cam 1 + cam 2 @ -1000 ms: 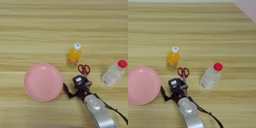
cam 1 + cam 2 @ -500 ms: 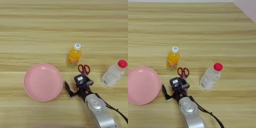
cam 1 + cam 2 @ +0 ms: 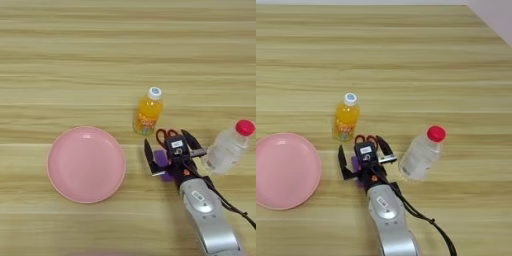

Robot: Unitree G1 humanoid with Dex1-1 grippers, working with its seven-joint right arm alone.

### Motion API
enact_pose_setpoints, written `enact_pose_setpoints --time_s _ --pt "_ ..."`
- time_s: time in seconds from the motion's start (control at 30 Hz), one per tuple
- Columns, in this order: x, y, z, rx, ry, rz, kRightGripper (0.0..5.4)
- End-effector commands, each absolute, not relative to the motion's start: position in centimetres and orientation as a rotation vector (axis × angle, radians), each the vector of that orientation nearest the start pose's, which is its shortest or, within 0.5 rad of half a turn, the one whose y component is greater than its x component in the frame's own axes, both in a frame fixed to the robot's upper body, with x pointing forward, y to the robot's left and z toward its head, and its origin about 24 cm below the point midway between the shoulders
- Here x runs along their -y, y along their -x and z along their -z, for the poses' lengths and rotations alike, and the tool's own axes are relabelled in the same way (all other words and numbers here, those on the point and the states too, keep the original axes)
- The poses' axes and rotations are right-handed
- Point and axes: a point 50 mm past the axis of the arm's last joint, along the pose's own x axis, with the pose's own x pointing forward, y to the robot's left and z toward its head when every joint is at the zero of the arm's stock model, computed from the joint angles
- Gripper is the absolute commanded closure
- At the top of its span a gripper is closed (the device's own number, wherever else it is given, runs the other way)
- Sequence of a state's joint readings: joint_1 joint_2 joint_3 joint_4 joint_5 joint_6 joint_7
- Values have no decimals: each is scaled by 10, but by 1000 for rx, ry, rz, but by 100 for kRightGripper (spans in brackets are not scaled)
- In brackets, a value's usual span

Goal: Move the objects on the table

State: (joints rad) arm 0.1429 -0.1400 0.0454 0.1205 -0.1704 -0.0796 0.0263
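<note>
Fingers of the right gripper (image 3: 169, 154) are spread wide, one black finger (image 3: 148, 156) to the left, the other (image 3: 191, 143) to the right, w/ the small purple block (image 3: 161, 159) sitting between them, partly hidden under the gripper body. Nothing is clamped yet; the open gripper is rising away from the block, leaving it on the table.

Red-handled scissors (image 3: 165, 135) lie just beyond the gripper on its far side, only the handle loops showing; the rest is under the gripper, so their orientation can't be read.

Round pink plate (image 3: 86, 164) lies flat on the surface (image 3: 75, 60) to the left, near the left finger but apart from it, and holds nothing. It looks like a likely drop spot, though the task names no goal.

Small orange juice bottle (image 3: 148, 111) stands upright, white cap on, full of orange liquid, just far of the scissors. Clear plastic bottle (image 3: 421, 153) w/ red cap stands upright to the right of the gripper, close to the right finger; contents can't be told, appears clear. Both caps are on.
</note>
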Motion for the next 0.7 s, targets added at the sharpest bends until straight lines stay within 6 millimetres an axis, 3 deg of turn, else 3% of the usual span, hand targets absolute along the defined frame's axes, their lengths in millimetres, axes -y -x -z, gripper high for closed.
enact_pose_setpoints --time_s 0.03,0.7 --pt "180 -230 -20 -17 342 -8 3" --pt "188 -228 -51 235 487 116 3"
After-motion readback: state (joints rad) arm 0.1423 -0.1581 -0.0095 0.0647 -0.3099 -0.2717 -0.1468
